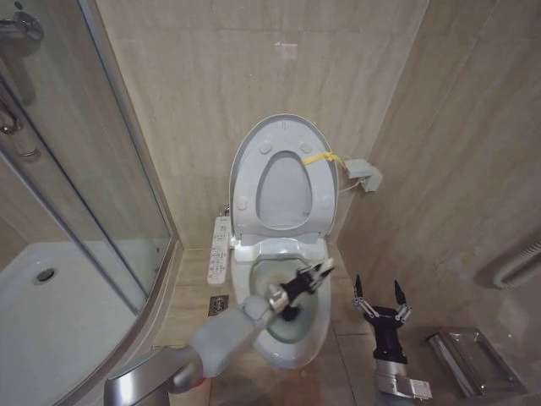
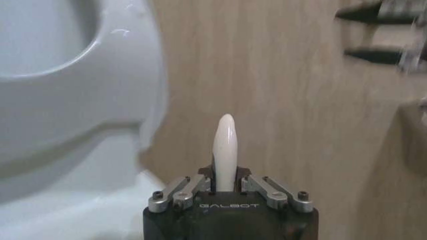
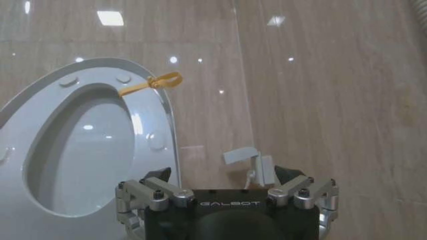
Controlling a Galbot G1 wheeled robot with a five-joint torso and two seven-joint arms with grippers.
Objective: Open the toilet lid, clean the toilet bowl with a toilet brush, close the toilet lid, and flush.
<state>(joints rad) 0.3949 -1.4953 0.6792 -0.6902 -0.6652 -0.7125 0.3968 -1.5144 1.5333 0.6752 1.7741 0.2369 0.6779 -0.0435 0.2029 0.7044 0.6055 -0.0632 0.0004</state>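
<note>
The toilet brush [image 1: 296, 309] is down inside the toilet bowl [image 1: 314, 342], its dark head against the stained inner wall at about 6 o'clock from the raised seat. My left gripper [image 1: 314, 277] hangs over the bowl, jaws clamped on the thin white handle [image 2: 225, 152], which pokes up between them in the left wrist view. The toilet lid [image 1: 283, 178] stands upright against the wall at 12 o'clock, seat ring folded up with it, yellow strap [image 1: 321, 157] at its 2 o'clock edge. My right gripper [image 1: 380, 303] waits beside the bowl at 3 o'clock, jaws spread, gripping nothing.
</note>
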